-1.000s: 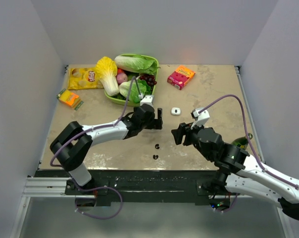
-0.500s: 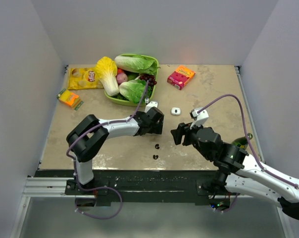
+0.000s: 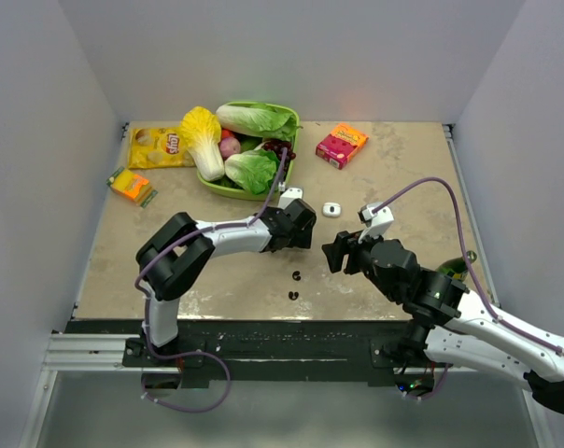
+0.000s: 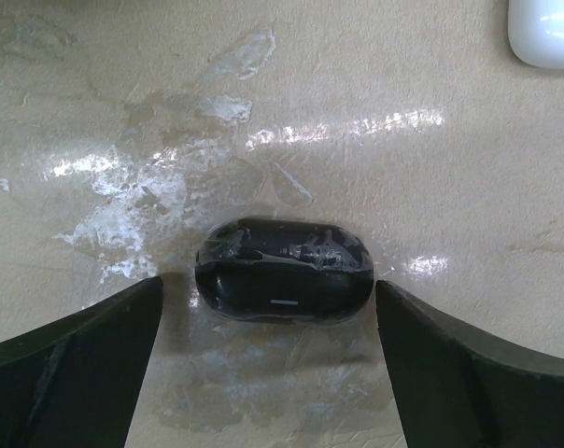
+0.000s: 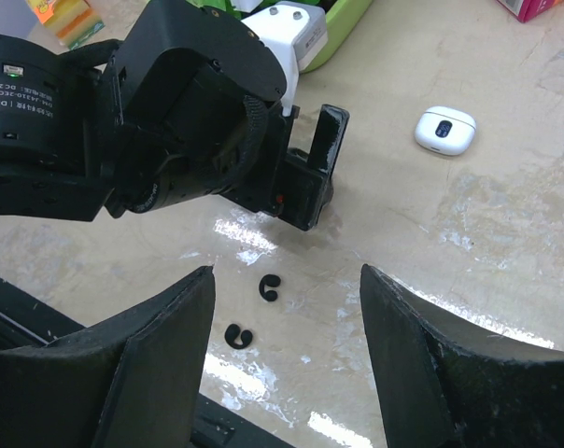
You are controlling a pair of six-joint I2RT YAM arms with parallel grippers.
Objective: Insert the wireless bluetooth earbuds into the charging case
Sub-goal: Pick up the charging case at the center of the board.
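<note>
Two tiny black earbuds [image 5: 269,288] [image 5: 237,335] lie side by side on the table, also seen near the front edge as earbuds [image 3: 296,275] [image 3: 292,296]. The white charging case [image 3: 331,209] [image 5: 444,130] lies shut farther back; its corner shows as the case [image 4: 548,33]. My left gripper [image 3: 301,231] [image 4: 269,283] is open and low over the table, with a black oval object [image 4: 284,269] between its fingers, untouched. My right gripper [image 3: 336,252] [image 5: 287,273] hovers open above and just beyond the earbuds, holding nothing.
A green basket [image 3: 215,185] of vegetables stands at the back, with a chip bag [image 3: 157,147] and a small orange pack [image 3: 131,185] to its left. A pink box [image 3: 342,145] lies back right. The left gripper [image 5: 305,187] sits close behind the earbuds.
The left arm's elbow has folded in to the right and its gripper has shifted slightly right and lowered. The right arm, case and earbuds have not moved.
</note>
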